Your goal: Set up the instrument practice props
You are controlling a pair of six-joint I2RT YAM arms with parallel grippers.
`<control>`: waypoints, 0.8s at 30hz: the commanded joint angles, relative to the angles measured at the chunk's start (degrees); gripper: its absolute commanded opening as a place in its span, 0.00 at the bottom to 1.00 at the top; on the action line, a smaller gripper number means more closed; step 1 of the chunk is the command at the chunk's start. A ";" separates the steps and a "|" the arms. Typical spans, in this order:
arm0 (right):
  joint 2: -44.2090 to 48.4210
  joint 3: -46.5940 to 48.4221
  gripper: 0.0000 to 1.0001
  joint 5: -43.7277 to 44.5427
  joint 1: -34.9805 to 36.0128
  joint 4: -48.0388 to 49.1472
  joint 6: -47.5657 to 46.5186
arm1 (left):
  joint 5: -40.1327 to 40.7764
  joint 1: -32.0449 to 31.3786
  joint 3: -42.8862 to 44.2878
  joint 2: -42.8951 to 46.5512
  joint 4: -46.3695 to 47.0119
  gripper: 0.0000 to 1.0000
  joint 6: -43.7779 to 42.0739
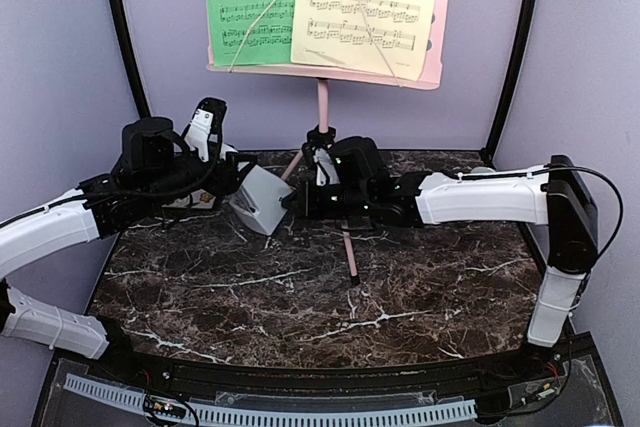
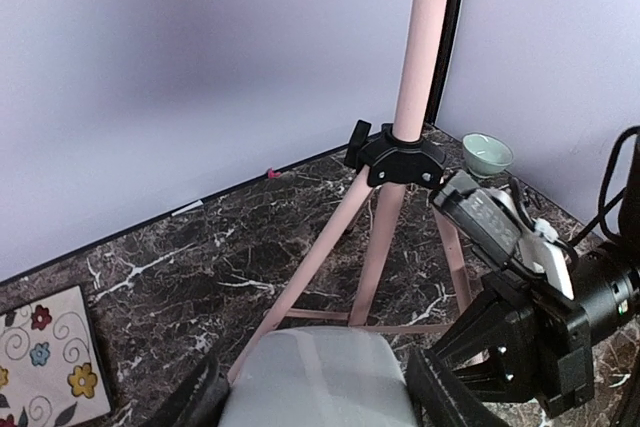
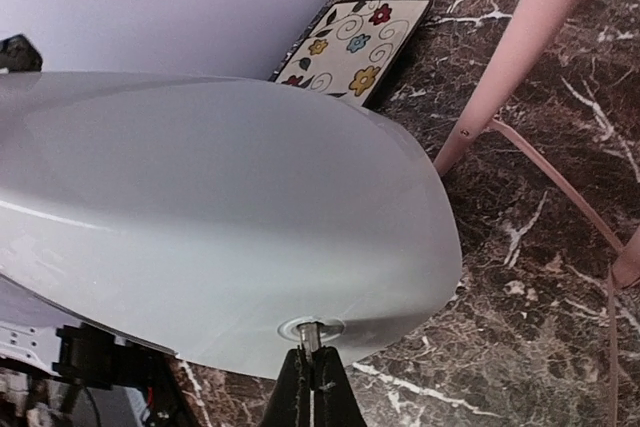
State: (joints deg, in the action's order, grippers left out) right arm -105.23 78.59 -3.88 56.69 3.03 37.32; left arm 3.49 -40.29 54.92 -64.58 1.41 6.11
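Marble-patterned desk, dark brown with white veins, boxed in by pale lilac walls. At the back centre, pink music stand, upright on tripod legs, with one leg reaching forward across the desk. On its top panel, green page of sheet music at the left and pale-yellow page at the right, overlapping the green one's edge. Both crossed by thin wire retainers.

Just in front of the stand's legs, small grey-white metronome, tilted and caught between both arms. Left hand reaching in from the left at a middling spread, clasping the metronome's body by two opposite sides. From the left wrist view, seen as a pale rounded block filling the gap between the dark fingers. Right hand reaching in from the right, pinched fully closed on a small metal pin sticking out of the metronome's smooth face. The metronome is held clear of the desk.

Flower-patterned card lying flat on the desk at the left, close to the wall and partly behind the left arm. Small pale-green bowl near the back right corner, beyond the tripod legs and well apart from the metronome.
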 commanded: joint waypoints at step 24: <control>7.07 -10.36 0.59 -9.56 -3.88 4.63 5.59 | 2.10 -7.78 2.93 -2.31 -2.06 0.00 -0.13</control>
State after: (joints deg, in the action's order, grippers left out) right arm -103.44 69.41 -14.13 54.04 12.97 55.88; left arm 9.15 -47.22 54.00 -64.71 -1.54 1.34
